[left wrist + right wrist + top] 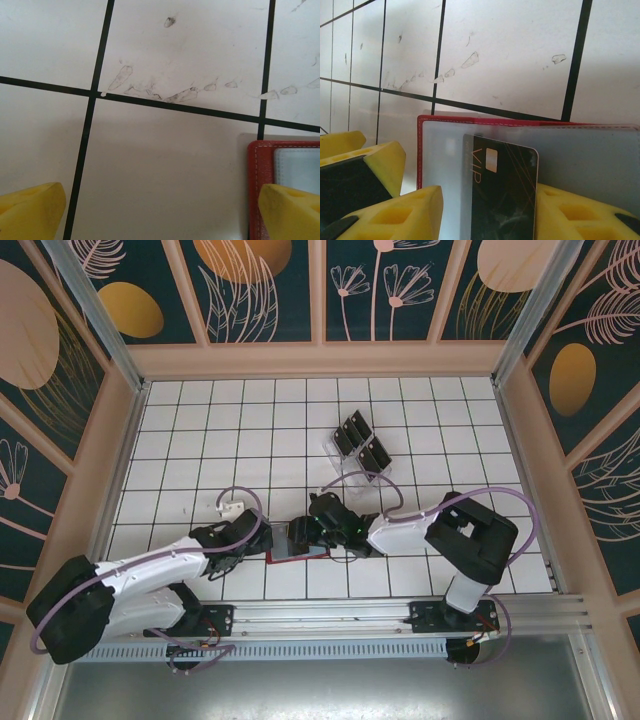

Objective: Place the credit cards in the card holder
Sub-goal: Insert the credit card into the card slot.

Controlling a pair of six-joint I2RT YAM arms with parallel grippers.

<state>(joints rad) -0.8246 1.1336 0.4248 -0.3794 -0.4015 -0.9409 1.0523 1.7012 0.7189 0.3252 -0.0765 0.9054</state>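
Red leather card holder [297, 543]: lies open and flat on the table [200, 430], near centre, between the two grippers. Clear inner pocket faces up.
Black credit card [502, 192]: "VIP" print, sits at the pocket's open edge in the right wrist view. Can't tell if it is inside the pocket or just in front of it.
Right gripper [490, 215]: yellow fingers apart, one on each side of that card. One finger meets a card edge, with a slight gap at the other. The gripper isn't gripping it.
Left gripper [161, 195]: fingers spread wide, low over the table. One finger [290, 212] is over the holder's left end, the other over bare tile.
Other credit cards [352, 438]: black, standing in the clear rack [345, 472], far of the holder, well apart.
Table surface: white tiles, black grid, scuffed.
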